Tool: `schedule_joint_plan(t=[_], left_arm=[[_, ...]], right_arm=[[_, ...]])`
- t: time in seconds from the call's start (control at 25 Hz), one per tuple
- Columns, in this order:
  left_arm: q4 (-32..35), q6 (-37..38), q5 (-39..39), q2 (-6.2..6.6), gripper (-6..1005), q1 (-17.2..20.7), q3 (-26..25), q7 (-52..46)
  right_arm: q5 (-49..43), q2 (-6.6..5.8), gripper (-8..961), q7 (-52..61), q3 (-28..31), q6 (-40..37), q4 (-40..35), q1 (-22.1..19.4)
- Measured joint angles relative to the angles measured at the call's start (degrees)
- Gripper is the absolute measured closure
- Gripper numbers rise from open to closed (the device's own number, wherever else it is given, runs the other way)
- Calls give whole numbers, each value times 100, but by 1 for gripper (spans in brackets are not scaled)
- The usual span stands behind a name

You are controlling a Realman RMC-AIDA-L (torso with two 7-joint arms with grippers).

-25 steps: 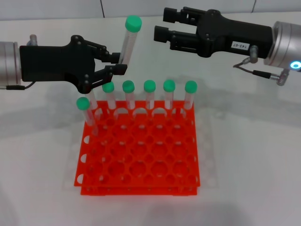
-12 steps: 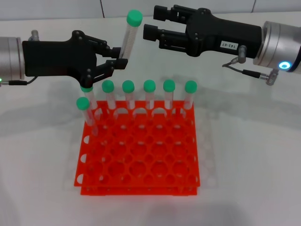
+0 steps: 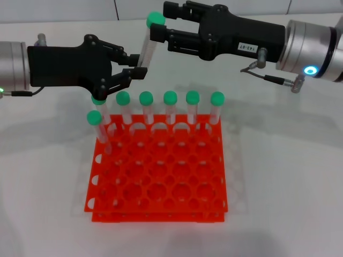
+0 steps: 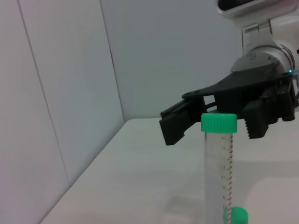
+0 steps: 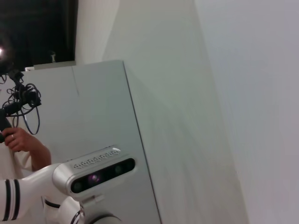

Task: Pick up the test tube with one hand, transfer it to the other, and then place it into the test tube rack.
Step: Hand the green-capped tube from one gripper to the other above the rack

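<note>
My left gripper (image 3: 135,68), black with no label, is shut on the lower part of the test tube (image 3: 146,49) and holds it nearly upright above the back left of the orange-red rack (image 3: 161,174). The tube's green cap (image 3: 155,20) lies between the open fingers of my right gripper (image 3: 162,22), the one with the white label strip, which reaches in from the right. I cannot tell whether those fingers touch the cap. In the left wrist view the tube (image 4: 218,172) stands in front of the open right gripper (image 4: 212,125).
Several other green-capped tubes (image 3: 170,110) stand in the rack's back row, and one more (image 3: 96,128) stands at its left edge. The rack sits on a white table (image 3: 289,176). The right wrist view shows walls, a camera housing (image 5: 100,172) and a person's arm and hand beside some cables.
My right gripper has moved left, from beside the tube to straddling its cap with open fingers. My left gripper has kept hold of the tube, almost still.
</note>
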Motion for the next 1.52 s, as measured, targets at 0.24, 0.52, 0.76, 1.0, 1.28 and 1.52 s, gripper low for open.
schedule_joint_plan(t=[0.24,0.52,0.76,1.0,1.28,1.52], left_arm=[[0,3,12,-2,818,1,0,-3],[0,4,17,7,818,2,-5,-6],[1,4,20,1,818,2,0,0],[1,4,20,-7,818,1,0,-7],[1,5,19,-17,818,1,1,-17],[1,5,3,-21,818,13,0,-10]], right_arm=[[199,0,275,-60,-192,44,-1,45],[214,0,278,-74,-272,59,-1,101],[334,0,289,-154,-391,70,-1,116],[342,0,346,-223,-435,90,-1,116],[357,0,487,-284,-439,90,0,110],[359,0,670,-296,-439,79,0,113]])
